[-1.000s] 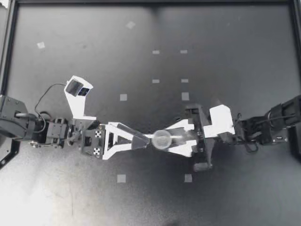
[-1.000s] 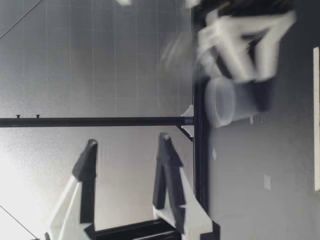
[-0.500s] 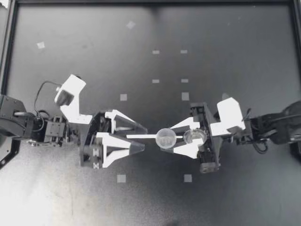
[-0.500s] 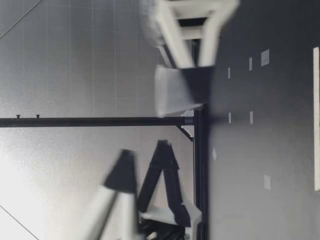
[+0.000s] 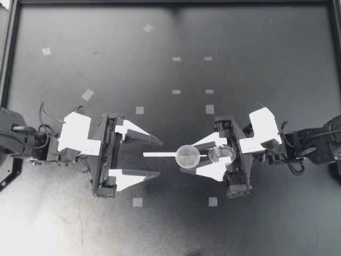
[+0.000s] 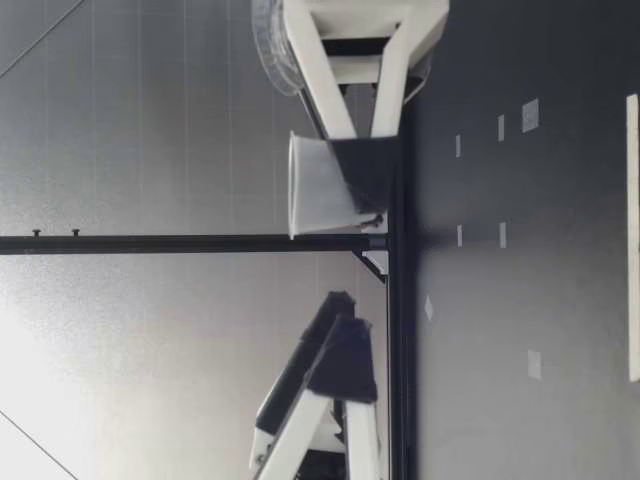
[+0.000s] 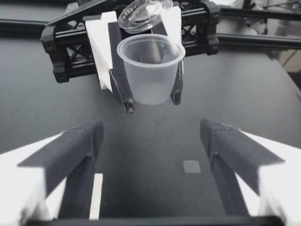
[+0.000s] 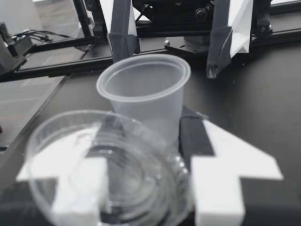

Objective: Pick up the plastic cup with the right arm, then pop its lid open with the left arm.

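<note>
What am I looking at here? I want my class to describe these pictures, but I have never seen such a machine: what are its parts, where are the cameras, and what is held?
These are two robot arms at a dark table, each ending in a two-fingered gripper. One camera looks straight down, one sits at table height, and one rides on each wrist. Seen from above, the right gripper is shut on a clear plastic cup, upright with its mouth up. A clear lid rests on that gripper, farther back. The left gripper faces it, open and empty, apart from the cup. Small pale tape marks lie on the table.
</note>
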